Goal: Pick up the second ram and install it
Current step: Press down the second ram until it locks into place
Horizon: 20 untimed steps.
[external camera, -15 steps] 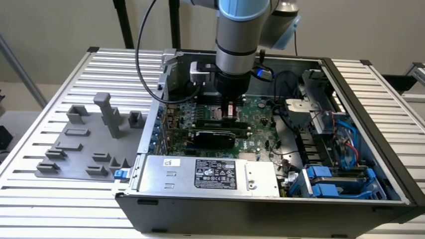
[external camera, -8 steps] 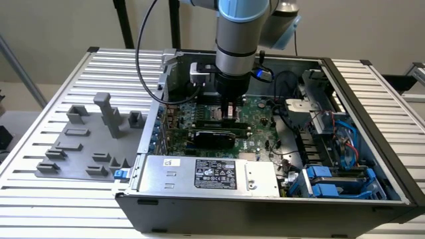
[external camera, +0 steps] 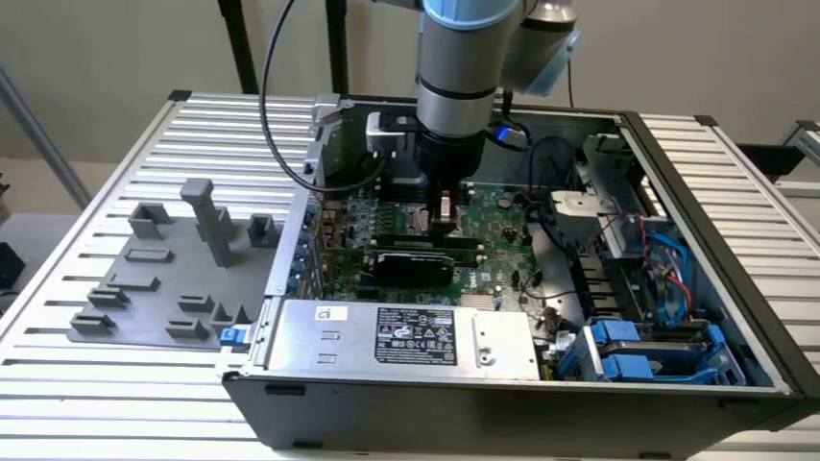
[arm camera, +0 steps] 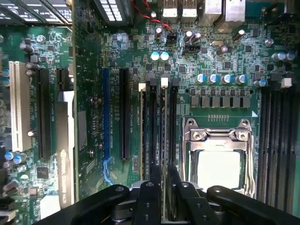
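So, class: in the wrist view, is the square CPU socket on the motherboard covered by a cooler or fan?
No. The CPU socket lies bare on the motherboard, its silver metal frame and pale square centre open to view.

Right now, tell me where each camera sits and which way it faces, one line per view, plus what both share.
Exterior view: off the arm, above and in front of the open computer case, looking down into it; the arm and gripper show.
Wrist view: on the wrist, looking straight down at the motherboard; the gripper fingers grip the second ram, edge-on over a slot.
Shared: gripper, motherboard.
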{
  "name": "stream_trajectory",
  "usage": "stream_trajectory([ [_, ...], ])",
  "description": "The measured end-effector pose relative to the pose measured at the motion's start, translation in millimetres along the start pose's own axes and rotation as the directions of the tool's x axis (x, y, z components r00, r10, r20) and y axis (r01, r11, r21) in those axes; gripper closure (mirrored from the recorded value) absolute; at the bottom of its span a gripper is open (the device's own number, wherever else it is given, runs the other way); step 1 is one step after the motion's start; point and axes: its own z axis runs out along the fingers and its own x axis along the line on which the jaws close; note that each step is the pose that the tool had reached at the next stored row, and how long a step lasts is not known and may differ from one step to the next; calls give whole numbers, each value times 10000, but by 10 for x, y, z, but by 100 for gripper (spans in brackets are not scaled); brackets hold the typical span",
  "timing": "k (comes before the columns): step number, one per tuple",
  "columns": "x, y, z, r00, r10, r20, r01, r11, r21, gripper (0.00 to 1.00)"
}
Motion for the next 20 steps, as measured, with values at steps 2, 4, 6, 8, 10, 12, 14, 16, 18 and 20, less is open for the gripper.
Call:
stream_trajectory([
  [2, -1, 8, -63, 10000, 1, 0, -1, 10000, 0, 0],
  [4, -1, 22, -74, 10000, 0, 1, 0, 10000, 1, 100],
  [6, -1, 28, -74, 10000, 0, 2, 0, 10000, 1, 100],
  [8, 0, 28, -75, 10000, -1, 0, 1, 10000, 0, 100],
  [10, 0, 28, -75, 10000, 0, 1, 0, 10000, 0, 100],
  [12, 0, 28, -75, 10000, 0, 0, 0, 10000, 0, 100],
  [14, 0, 28, -75, 10000, 1, 1, -1, 10000, 0, 100],
  [16, 0, 28, -75, 10000, 0, 1, 0, 10000, 0, 100],
  [18, 0, 28, -75, 10000, 0, 1, 0, 10000, 0, 100],
  [20, 0, 30, -75, 10000, 1, 1, -1, 10000, 2, 100],
])
